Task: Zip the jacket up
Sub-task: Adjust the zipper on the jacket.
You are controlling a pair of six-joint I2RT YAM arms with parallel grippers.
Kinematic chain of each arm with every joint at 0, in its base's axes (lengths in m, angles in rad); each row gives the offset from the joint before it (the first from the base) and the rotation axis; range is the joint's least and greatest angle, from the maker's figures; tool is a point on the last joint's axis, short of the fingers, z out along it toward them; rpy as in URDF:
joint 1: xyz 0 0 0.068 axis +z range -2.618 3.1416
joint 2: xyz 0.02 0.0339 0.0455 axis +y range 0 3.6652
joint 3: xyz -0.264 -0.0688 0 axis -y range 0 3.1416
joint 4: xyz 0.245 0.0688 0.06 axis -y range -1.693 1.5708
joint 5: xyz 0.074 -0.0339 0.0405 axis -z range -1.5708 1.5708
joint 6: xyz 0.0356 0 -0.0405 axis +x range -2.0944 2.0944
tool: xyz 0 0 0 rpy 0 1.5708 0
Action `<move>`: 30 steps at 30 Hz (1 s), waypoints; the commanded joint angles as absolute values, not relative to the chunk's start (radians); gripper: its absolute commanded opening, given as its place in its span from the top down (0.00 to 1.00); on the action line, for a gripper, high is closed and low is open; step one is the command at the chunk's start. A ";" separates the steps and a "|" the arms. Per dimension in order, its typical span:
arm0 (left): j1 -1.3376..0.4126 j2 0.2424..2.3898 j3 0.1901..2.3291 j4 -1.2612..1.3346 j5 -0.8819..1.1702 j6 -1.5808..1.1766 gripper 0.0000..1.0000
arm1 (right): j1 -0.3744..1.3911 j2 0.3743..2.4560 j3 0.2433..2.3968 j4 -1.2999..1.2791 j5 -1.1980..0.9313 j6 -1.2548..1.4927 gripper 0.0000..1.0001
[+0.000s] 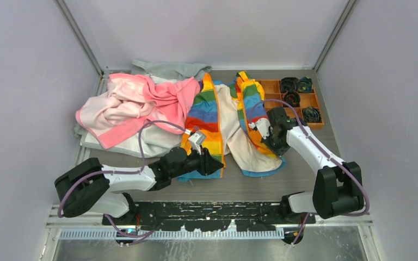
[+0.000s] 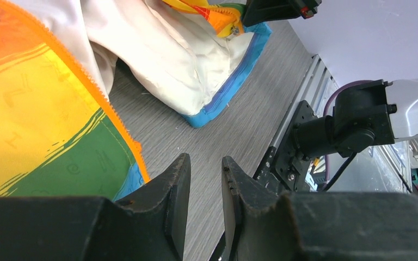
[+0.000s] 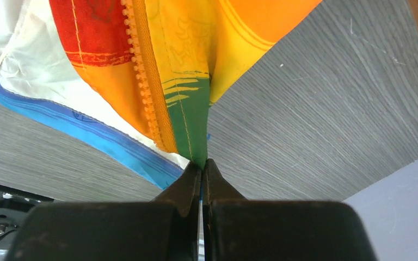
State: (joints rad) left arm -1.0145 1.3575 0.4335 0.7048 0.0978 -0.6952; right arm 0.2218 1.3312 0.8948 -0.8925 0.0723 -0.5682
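The grey wood-grain surface (image 1: 250, 187) carries the small rainbow-striped soft jacket (image 1: 204, 114), lying open at its centre with the zipper edges running away from the arms. The right gripper (image 3: 201, 166) is pinched closed on the right panel's green stripe. The left gripper (image 2: 204, 179), slightly parted and empty, sits beside the left hem.

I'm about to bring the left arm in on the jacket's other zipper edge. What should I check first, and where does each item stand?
1. The right gripper holds the jacket: ok, shut on a green fold beside the zipper teeth.
2. The left gripper is free to grasp: ok, open with nothing between its fingers.
3. The left gripper is around the zipper edge of the panel next to it: not ok, it sits beside the hem corner, off the fabric.
4. The two front panels are brought together: not ok, they lie apart with the cream lining showing between them.
5. Slider position: cannot tell.
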 commanded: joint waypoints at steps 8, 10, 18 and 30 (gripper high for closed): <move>-1.017 1.366 0.468 0.793 0.090 -0.689 0.72 | 0.251 1.441 0.905 -0.916 0.030 -0.561 0.94; -1.018 1.363 0.462 0.793 0.088 -0.689 0.72 | 0.256 1.448 0.905 -0.918 0.021 -0.560 0.91; -1.017 1.343 0.446 0.794 0.080 -0.684 0.72 | 0.258 1.440 0.902 -0.920 0.015 -0.560 0.73; -1.018 1.333 0.449 0.788 0.077 -0.679 0.72 | 0.259 1.411 0.902 -0.929 -0.052 -0.567 0.54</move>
State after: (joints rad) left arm -1.0145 1.3666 0.4385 0.7246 0.0971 -0.6983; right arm 0.2543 1.4525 0.8936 -0.9146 -0.0216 -0.5682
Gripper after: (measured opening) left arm 0.282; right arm 0.445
